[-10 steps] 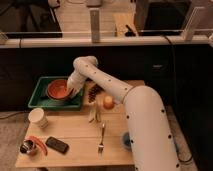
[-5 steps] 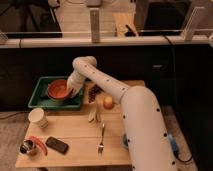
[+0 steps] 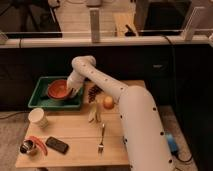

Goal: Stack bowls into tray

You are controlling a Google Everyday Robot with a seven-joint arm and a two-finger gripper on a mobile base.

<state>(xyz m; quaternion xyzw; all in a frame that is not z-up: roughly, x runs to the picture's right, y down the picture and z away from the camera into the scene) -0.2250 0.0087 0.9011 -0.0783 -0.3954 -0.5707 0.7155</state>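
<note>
The red-orange bowl (image 3: 58,89) sits inside the green tray (image 3: 39,98) at the table's back left. My gripper (image 3: 71,91) is at the bowl's right rim, over the tray, at the end of the white arm that reaches across from the right. The bowl appears slightly tilted toward the left.
A white paper cup (image 3: 38,118) stands in front of the tray. A metal cup (image 3: 26,147), a red chili (image 3: 38,145) and a black phone (image 3: 56,145) lie at the front left. A banana (image 3: 94,113), fork (image 3: 101,139), orange-yellow fruit (image 3: 108,102) and a dark pine cone-like item (image 3: 94,92) lie mid-table.
The gripper has shifted slightly at the bowl's rim in the tray; the bowl stays in the tray. Little else has moved.
</note>
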